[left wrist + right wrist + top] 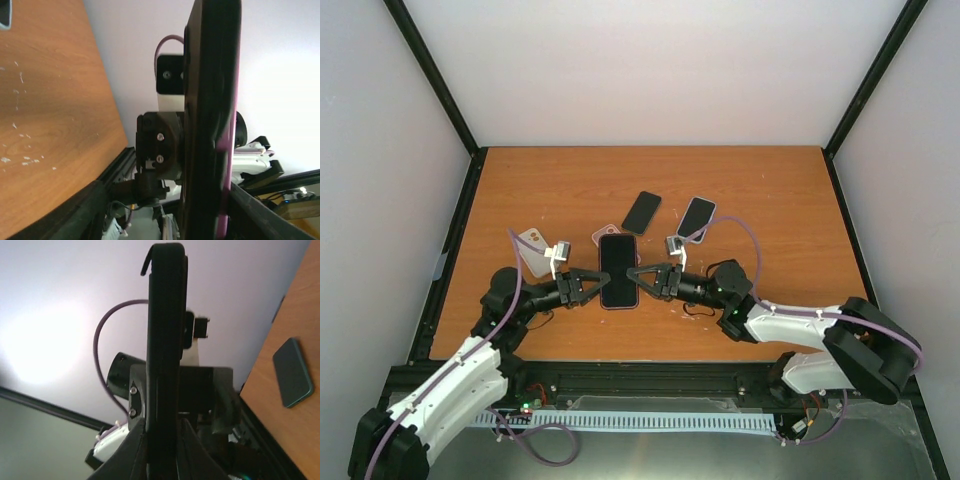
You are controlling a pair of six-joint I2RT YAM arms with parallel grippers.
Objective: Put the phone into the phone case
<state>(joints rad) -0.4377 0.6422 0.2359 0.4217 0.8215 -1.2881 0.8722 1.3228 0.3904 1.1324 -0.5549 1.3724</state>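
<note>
A black phone (618, 270) with a pink phone case (619, 305) round its rim hangs above the table between my two grippers. In the left wrist view the phone (205, 120) shows edge-on, with the case (231, 125) along its back. My right gripper (638, 276) is shut on the phone's right edge; its fingers (137, 450) pinch the dark slab (165, 340), with the gripper (164, 440) low in the right wrist view. My left gripper (592, 285) stands open round the left edge, its jaws spread wide of the phone (165, 220).
Two more dark phones (642, 212) (696, 218) lie on the wooden table (770, 200) behind the grippers; one shows in the right wrist view (294, 372). A pale case (533, 250) lies at the left, another case (607, 233) just behind the held phone. Black frame posts and walls ring the table.
</note>
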